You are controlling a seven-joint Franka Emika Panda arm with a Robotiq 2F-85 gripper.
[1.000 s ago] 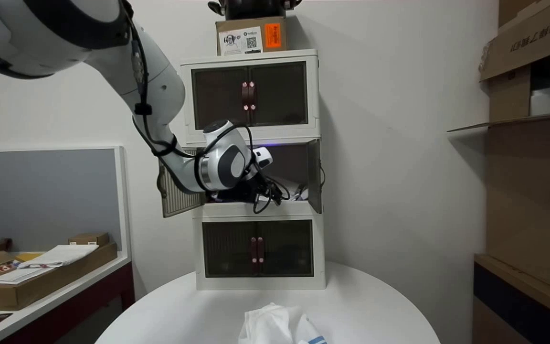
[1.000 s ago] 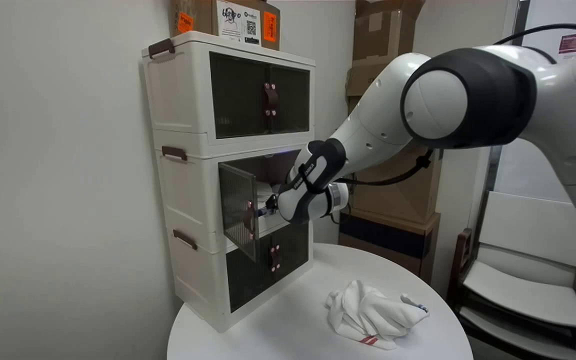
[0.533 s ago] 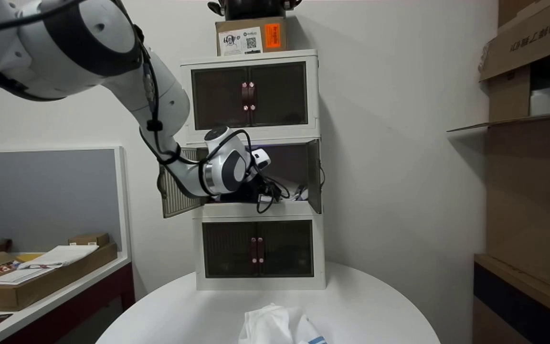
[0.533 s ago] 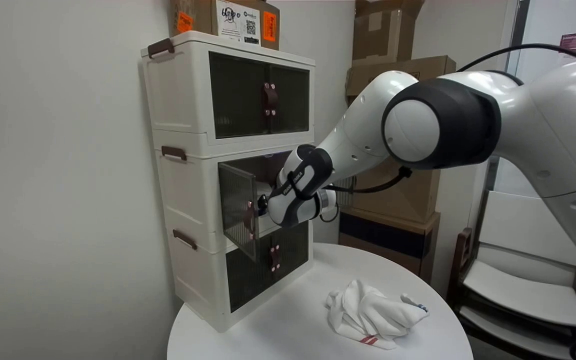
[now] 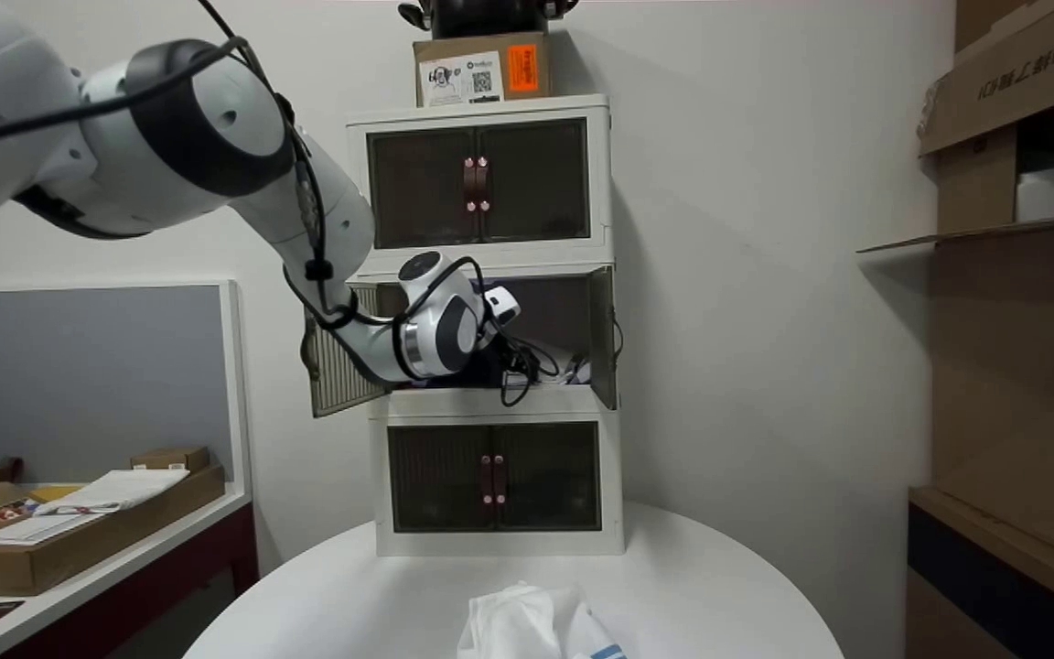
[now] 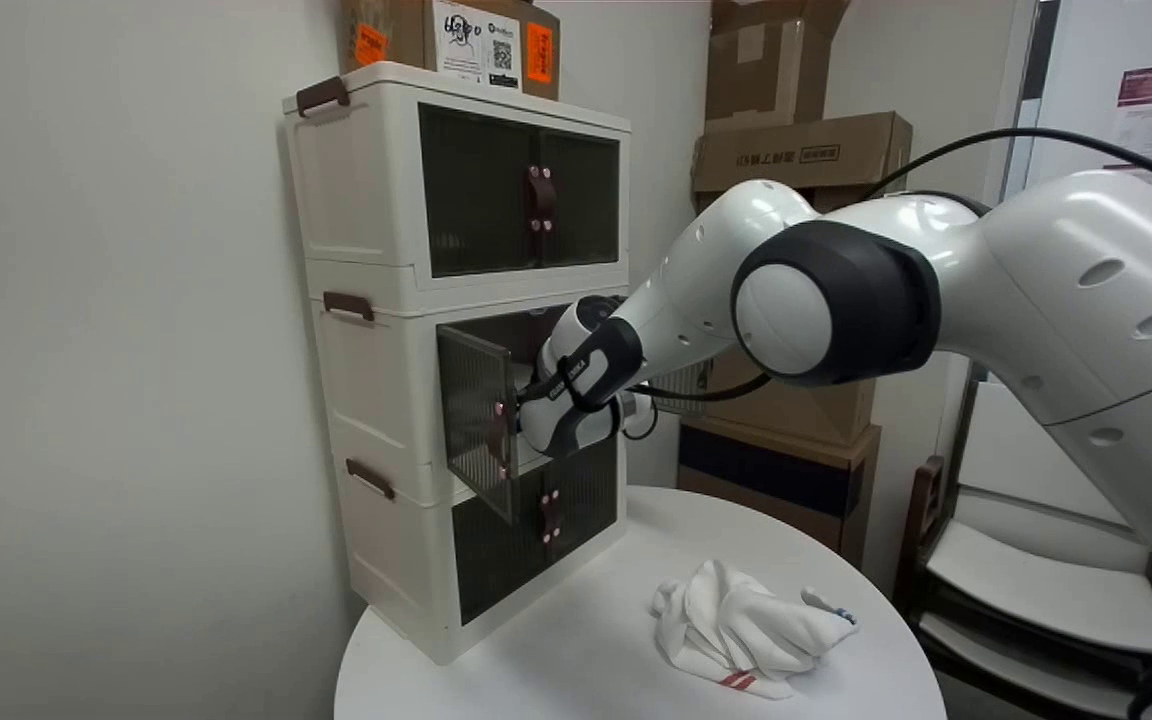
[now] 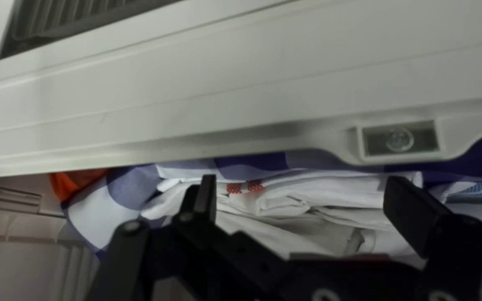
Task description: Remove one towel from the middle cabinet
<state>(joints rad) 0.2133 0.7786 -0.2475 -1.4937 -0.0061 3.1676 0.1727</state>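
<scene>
In my wrist view the gripper (image 7: 306, 205) has two dark, blocky fingers (image 7: 412, 213), wide apart; between them I see soft white folded towels (image 7: 329, 188) with red checks, too bunched to count; beside them is cloth (image 7: 132, 188) with big blue and white patches; they lie inside the middle cabinet (image 6: 366, 385), a white box whose two ribbed doors (image 5: 335, 389) stand open; one top box (image 6: 351, 180) and one bottom box (image 6: 386, 560) look like it; one crumpled white towel (image 6: 736, 625) lies on the round white table (image 6: 536, 680).
</scene>
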